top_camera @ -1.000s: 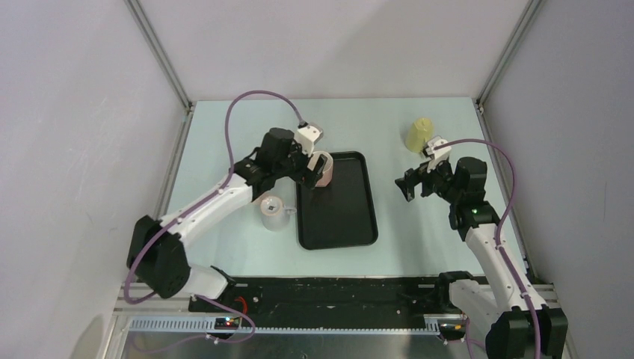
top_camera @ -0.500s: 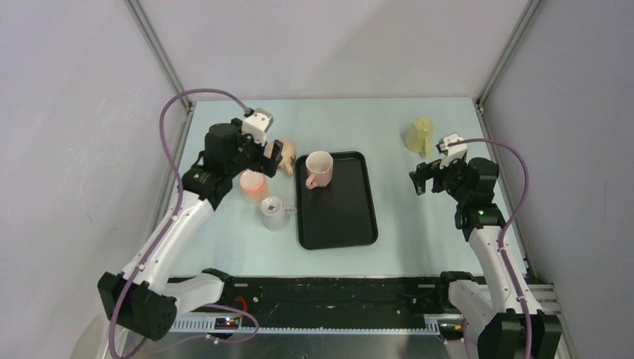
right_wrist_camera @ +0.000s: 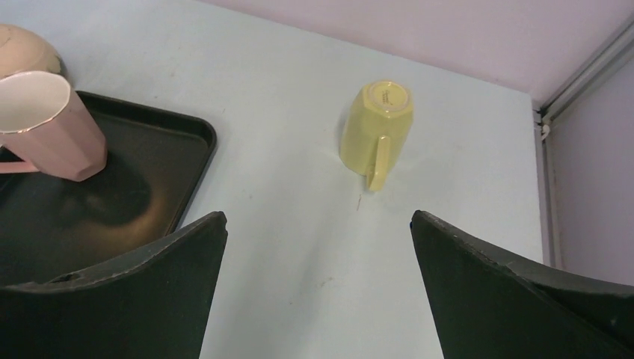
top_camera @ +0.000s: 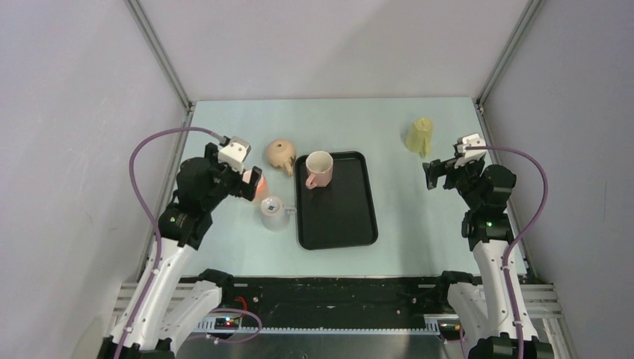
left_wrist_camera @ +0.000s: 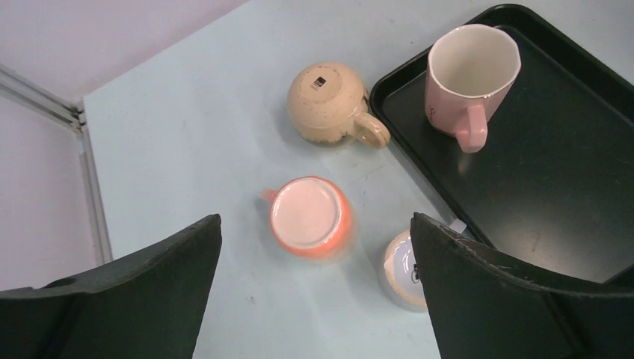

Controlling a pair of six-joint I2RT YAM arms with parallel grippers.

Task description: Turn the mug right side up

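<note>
A pink mug [top_camera: 319, 169] stands upright, mouth up, at the far left of the black tray [top_camera: 344, 224]; it also shows in the left wrist view [left_wrist_camera: 469, 78]. An orange mug [left_wrist_camera: 309, 217] stands upside down on the table left of the tray. A tan mug [left_wrist_camera: 329, 103] is upside down behind it. A yellow mug [right_wrist_camera: 376, 123] is upside down at the far right. My left gripper [top_camera: 250, 184] is open and empty above the orange mug. My right gripper [top_camera: 432, 176] is open and empty, short of the yellow mug.
A whitish mug [left_wrist_camera: 404, 271] stands by the tray's left edge, under my left gripper's right finger. The enclosure's walls and metal posts [top_camera: 183, 105] bound the table on the left, back and right.
My left gripper has moved away from the pink mug, which still stands upright on the tray, and has drawn back to the left. My right arm has drawn back to the right.
</note>
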